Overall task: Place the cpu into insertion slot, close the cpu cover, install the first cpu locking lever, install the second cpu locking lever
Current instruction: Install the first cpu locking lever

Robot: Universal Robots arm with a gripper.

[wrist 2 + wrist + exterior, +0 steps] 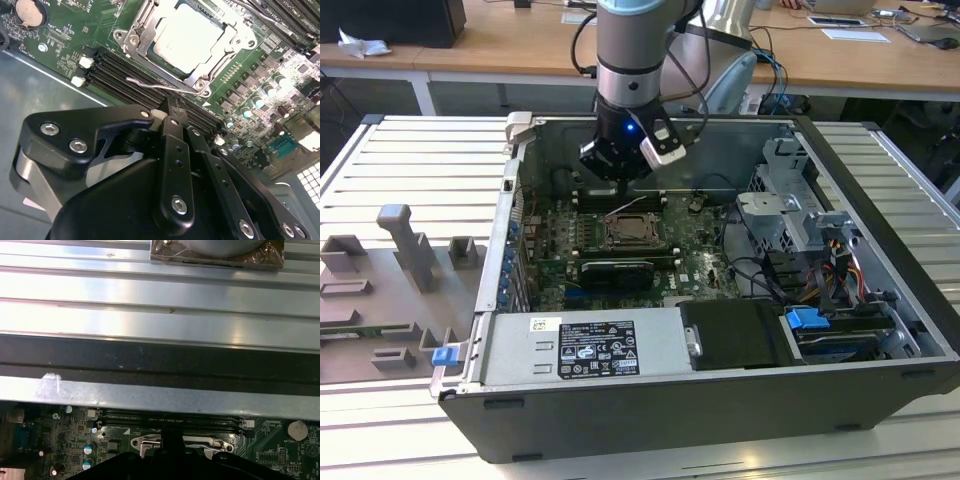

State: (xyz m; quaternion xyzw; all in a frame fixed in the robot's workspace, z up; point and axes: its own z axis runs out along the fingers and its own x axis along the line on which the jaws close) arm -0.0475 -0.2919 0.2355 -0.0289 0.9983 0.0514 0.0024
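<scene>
The cpu (pixel 187 37) lies flat in the insertion slot (pixel 628 231), and the cpu cover (pixel 192 76) is down over its edges. The gripper (pixel 171 112), with fingers together and seemingly empty, hangs just beside the locking lever (pixel 155 85). This thin wire is probably stiff, springy and slippery, and its curled free end looks the best place to take hold.

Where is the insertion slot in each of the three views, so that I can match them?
Exterior view: the insertion slot on the green board, mid-case, beside the end effector.
Second wrist view: beyond the end effector, holding the cpu.
First wrist view: its silvery rim just beyond the end effector.
Shared landmark: long black memory slots alongside it.
</scene>
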